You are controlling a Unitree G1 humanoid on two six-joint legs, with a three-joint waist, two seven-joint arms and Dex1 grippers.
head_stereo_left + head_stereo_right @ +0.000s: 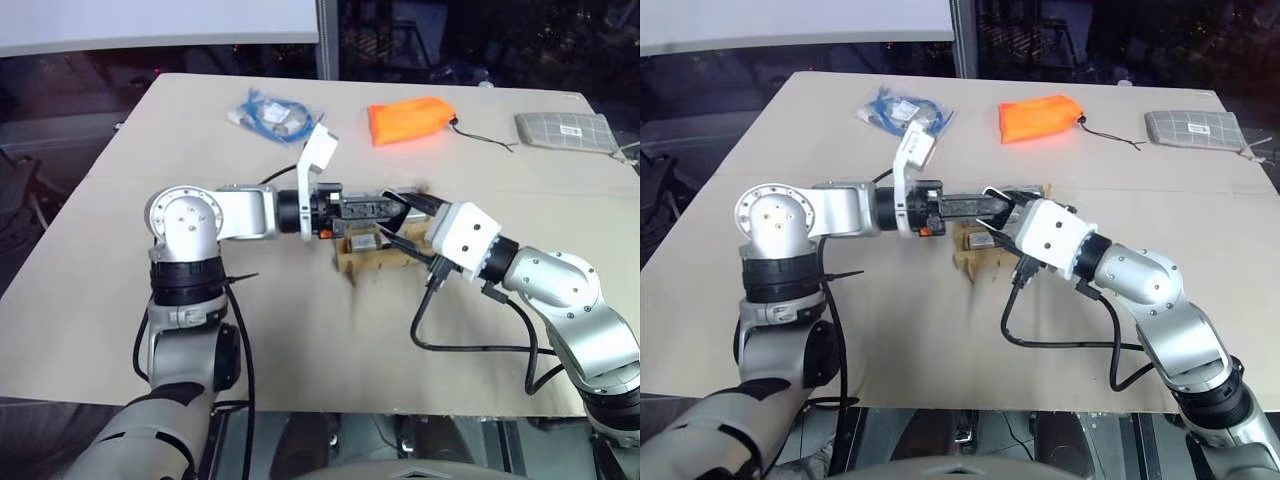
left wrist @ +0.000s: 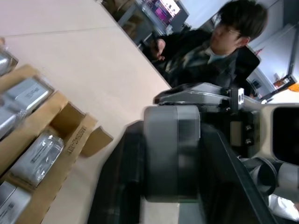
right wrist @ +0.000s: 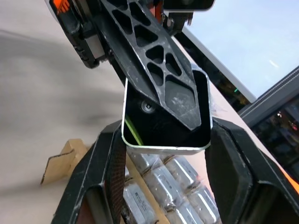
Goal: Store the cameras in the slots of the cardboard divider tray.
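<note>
A silver-grey camera is seen clamped between the two black fingers of the right gripper, its open back turned toward that wrist, above the middle of the tabletop. The partly open black fingers of the left gripper are closing around the camera from the opposite side, one of them across its open back, so that both grippers meet on the one camera, which is held up in the air over the cardboard divider tray.

The tray is set on the tabletop near its centre, directly under the two grippers. In the wrist views, other cameras, wrapped in clear film, are seen lying in its slots, and one slot at the tray's end is seen open.

Toward the far edge of the tabletop, an orange fabric pouch with a dark cord is laid near the middle, a bag of blue cable to its left, and a grey patterned pouch at the far right corner. In the left wrist view, a seated person in dark clothing is caught beyond the tabletop's edge.
</note>
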